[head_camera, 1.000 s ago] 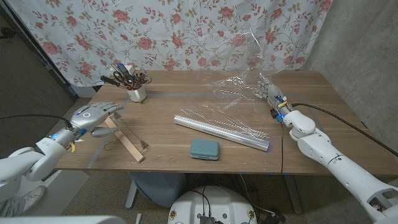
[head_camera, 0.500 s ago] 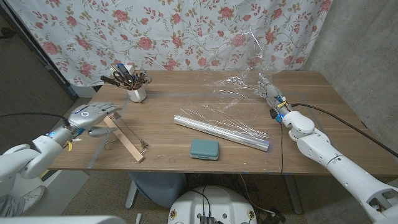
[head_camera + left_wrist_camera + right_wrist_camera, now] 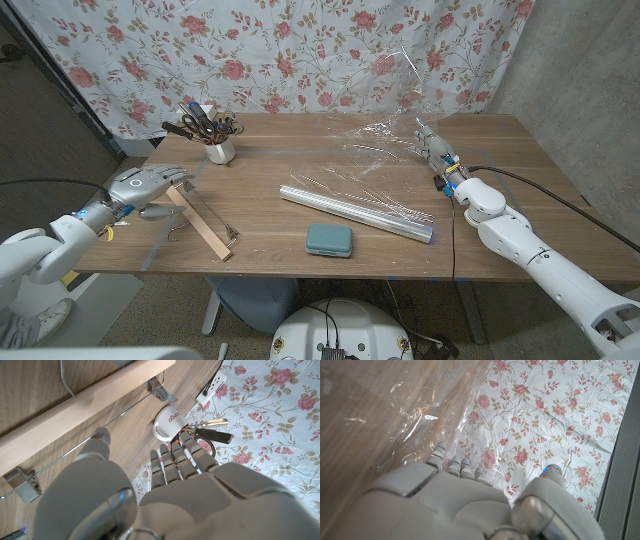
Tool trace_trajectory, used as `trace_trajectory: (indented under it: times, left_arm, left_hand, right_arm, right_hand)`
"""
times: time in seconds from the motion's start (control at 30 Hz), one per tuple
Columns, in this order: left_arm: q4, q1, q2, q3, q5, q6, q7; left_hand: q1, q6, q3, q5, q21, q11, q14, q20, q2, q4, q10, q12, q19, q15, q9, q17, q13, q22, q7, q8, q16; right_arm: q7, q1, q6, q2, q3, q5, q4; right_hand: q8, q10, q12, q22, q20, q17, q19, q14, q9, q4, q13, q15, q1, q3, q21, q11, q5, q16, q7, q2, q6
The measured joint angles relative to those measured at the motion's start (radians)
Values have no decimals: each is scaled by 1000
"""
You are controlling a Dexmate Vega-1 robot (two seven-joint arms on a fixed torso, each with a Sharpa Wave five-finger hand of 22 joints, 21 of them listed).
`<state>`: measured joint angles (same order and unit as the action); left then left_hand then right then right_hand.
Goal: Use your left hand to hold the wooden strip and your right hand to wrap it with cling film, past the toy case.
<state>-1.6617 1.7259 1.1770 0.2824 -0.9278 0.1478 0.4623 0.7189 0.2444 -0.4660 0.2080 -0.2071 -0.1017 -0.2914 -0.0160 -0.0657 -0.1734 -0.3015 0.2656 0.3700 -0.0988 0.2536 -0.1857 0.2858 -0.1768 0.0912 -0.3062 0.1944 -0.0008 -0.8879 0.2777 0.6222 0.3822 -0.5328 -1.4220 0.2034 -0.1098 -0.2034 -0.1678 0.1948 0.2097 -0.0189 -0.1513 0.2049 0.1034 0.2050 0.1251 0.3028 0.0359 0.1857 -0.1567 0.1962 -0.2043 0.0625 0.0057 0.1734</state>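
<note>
From the left, my left hand (image 3: 148, 188) hangs over the table's (image 3: 500, 215) near-left edge, palm down, fingers loosely spread and holding nothing; in the left wrist view its fingertips (image 3: 172, 455) reach toward the white cup (image 3: 169, 423) while the thumb sits just beside the wooden strip (image 3: 85, 412). In the head view that wooden strip (image 3: 200, 226) starts right under my fingers and runs diagonally toward the near edge, its far end under the hand, its near end pointing at the table's front, with wire clips along it. Behind it stands the cup of scissors (image 3: 219, 148). Toward the middle, the cling film roll (image 3: 357, 213) lies slanting from far-left to near-right, and the teal toy case (image 3: 329, 240) sits just in front of it, near the front edge. A loose sheet of film (image 3: 385, 150) rises from the roll toward the right. My right hand (image 3: 437, 152) is lifted at the table's right side, fingers up in the film; they are open, not closed on it.
</note>
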Motion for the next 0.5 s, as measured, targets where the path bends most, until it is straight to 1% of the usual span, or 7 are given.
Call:
trace_trajectory:
  times: [0.1,0.17,0.23,0.3,0.4,0.47,0.5]
  left_arm:
    - [3,-5,10,-12,-3,-9,-8]
    - [4,-5,11,-12,-4,-14,-12]
    - [6,-7,20,-21,-6,-20,-16]
    - [6,-7,21,-23,-10,-29,-22]
    - [0,-3,35,-32,-17,-47,-35]
    - [-2,-1,40,-34,-22,-57,-42]
    - [-2,-1,40,-34,-22,-59,-43]
  left_hand:
    - [0,0,4,0,0,0,-10,-4,0,4,0,-1,4,-9,0,-3,4,0,0,-6,0]
    - [0,0,1,0,0,-7,-18,-4,0,7,-7,-1,4,-7,4,-3,5,0,0,-6,2]
    - [4,0,0,0,0,-11,-29,3,4,8,-11,6,11,-10,5,-6,5,0,0,-6,7]
    - [8,0,0,0,0,-5,-32,5,8,8,-17,8,13,-14,5,-8,9,0,0,-12,7]
    - [17,-7,0,0,0,-4,-38,7,9,8,-19,8,14,-8,5,-8,9,0,-7,-12,7]
    - [19,-11,-2,0,0,-4,-38,7,7,6,-19,8,14,-8,5,-8,9,0,-4,-12,7]
    - [24,-15,-5,0,0,-4,-38,13,9,4,-19,8,8,-8,5,-8,9,0,-4,-12,7]
  right_arm:
    - [-1,-1,0,0,-1,0,0]
    - [-1,-1,0,0,-1,0,0]
    - [-1,-2,0,1,-1,0,0]
    - [-3,-3,-1,1,-2,1,0]
    - [-5,-3,-2,1,-2,1,-1]
    - [-6,-4,-2,1,-2,1,-1]
    - [-6,-4,-2,1,-3,1,-1]
  right_hand:
    - [0,0,0,0,0,0,0,0,0,0,0,0,0,0,0,0,0,0,0,0,0]
    - [0,0,0,0,0,0,0,0,0,0,0,0,0,0,0,0,0,0,0,0,0]
    - [0,0,0,0,0,0,0,0,0,0,0,0,0,0,0,0,0,0,0,0,0]
    - [0,0,0,0,0,0,0,0,0,0,0,0,0,0,0,0,0,0,0,0,0]
    - [0,0,0,0,0,0,0,0,0,0,0,0,0,0,0,0,0,0,0,0,0]
    - [0,0,0,0,0,0,0,0,0,0,0,0,0,0,0,0,0,0,0,0,0]
    - [0,0,0,0,0,0,0,0,0,0,0,0,0,0,0,0,0,0,0,0,0]
